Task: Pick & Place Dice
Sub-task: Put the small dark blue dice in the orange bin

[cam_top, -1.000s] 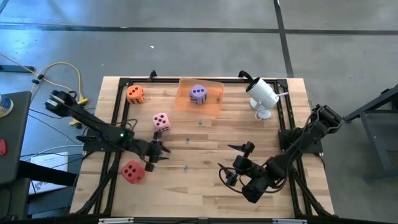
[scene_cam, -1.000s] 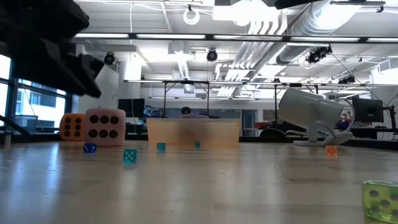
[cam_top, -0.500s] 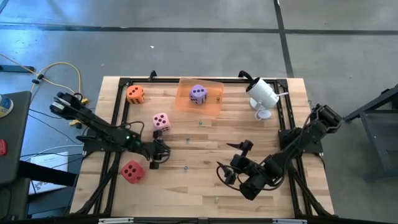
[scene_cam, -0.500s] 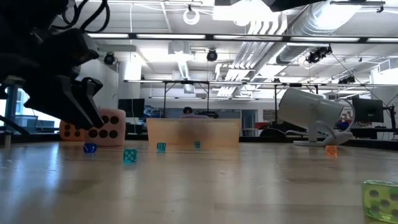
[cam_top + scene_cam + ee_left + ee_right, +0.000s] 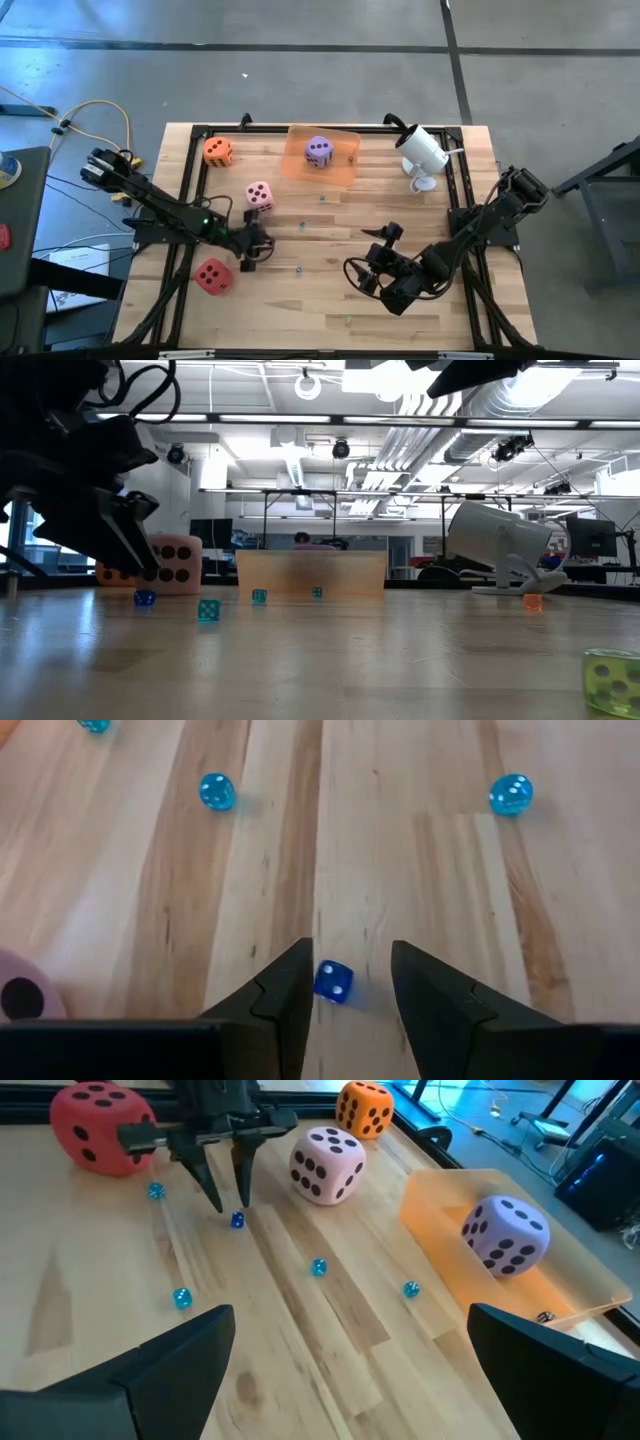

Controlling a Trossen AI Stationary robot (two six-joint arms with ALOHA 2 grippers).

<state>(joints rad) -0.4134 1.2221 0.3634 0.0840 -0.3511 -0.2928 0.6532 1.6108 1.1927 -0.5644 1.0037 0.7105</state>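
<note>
The left tool [image 5: 254, 251] is lowered to the wooden slatted worktop [image 5: 330, 290], between the soft pink foam die [image 5: 259, 195] and the soft red foam die [image 5: 213, 275]. Its two dark fingers [image 5: 285, 995] are seen partly parted in the left wrist view, with a small translucent dark-blue die [image 5: 333, 981] lying on the wood between their tips; whether the fingers touch it cannot be told, and it is not lifted. The same small die [image 5: 237, 1221] is seen just below the finger tips in the right wrist view.

The right tool [image 5: 366, 262] is held over the right half of the worktop with its fingers spread wide and nothing between them.

The soft purple foam die [image 5: 319, 151] is found inside the translucent orange rectangular tray [image 5: 345, 169] at the far edge. The soft orange foam die [image 5: 217, 151] is set near the far left corner, well apart from the tray. Several small translucent light-blue dice [image 5: 217, 791] are scattered on the wood around the middle. A white camera on a stand [image 5: 423, 152] is placed at the far right.
</note>
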